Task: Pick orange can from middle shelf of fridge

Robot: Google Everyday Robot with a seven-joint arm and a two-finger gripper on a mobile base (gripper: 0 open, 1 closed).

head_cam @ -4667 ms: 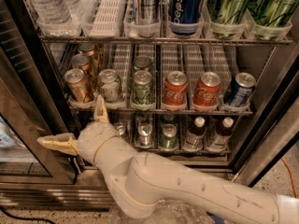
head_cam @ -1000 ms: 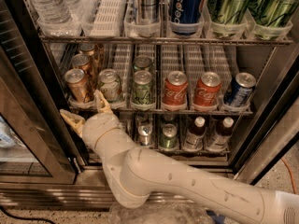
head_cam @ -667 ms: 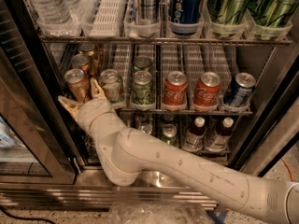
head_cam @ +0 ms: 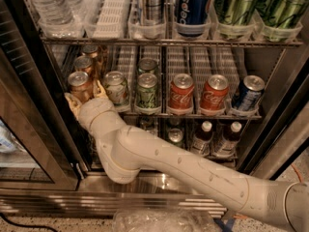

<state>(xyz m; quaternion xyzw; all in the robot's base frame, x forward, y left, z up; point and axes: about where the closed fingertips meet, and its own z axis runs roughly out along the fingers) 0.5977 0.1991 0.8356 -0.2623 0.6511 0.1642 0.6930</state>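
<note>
Camera view: gripper [head_cam: 85,95] at coppery, silver-lidded orange can [head_cam: 78,81], perhaps touching.

The gripper [head_cam: 86,96] sits at the left end of the middle shelf [head_cam: 193,114], fingers spread either side of the front orange can [head_cam: 78,83]. The fridge frame [head_cam: 46,95] crowds its left, a pale can [head_cam: 115,87] stands just beside its right, and there is free room above the can tops
</note>
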